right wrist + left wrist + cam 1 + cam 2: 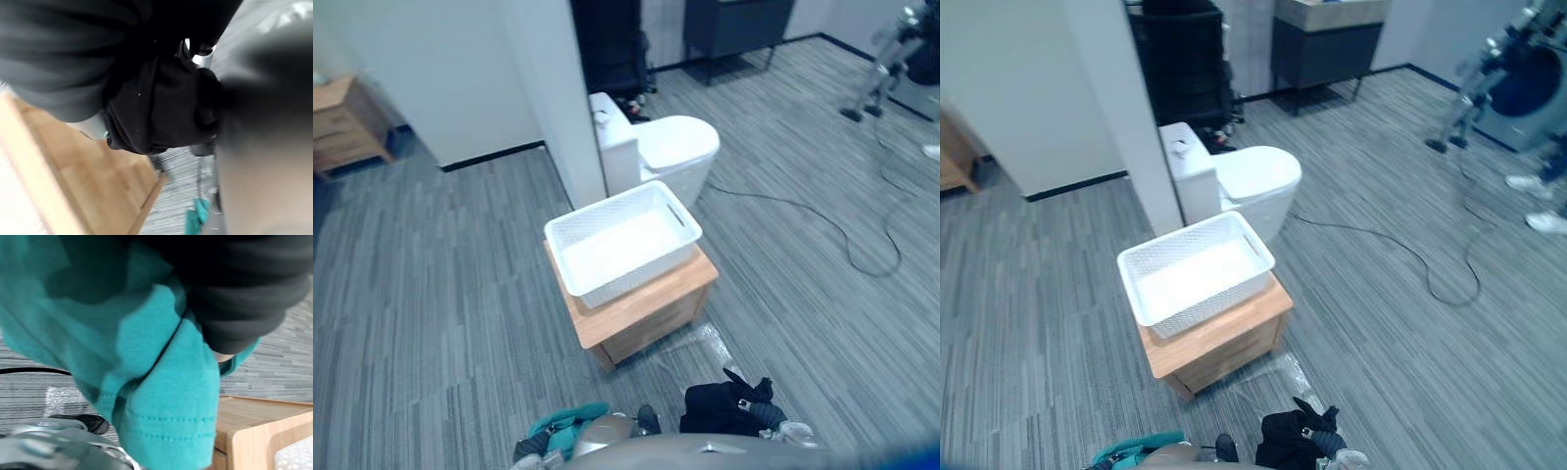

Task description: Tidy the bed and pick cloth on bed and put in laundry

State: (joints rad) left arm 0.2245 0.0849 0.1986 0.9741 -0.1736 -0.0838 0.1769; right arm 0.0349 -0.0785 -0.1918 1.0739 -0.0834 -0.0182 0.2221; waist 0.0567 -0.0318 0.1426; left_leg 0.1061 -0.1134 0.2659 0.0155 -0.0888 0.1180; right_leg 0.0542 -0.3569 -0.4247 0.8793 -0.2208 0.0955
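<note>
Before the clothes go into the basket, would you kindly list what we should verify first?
1. White basket empty, top open: ok.
2. Basket rests on wooden cabinet: ok.
3. Teal cloth hangs at left hand: ok; grip cannot tell.
4. Black cloth at right hand: ok; grip cannot tell.
5. Cloths above basket: not ok, both short of it.
6. Floor ahead: not ok, plastic sheet lies before the cabinet.

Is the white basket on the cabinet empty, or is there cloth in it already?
Empty: the white basket shows only its bare floor. The teal cloth and black cloth are outside it, short of the wooden cabinet.
</note>
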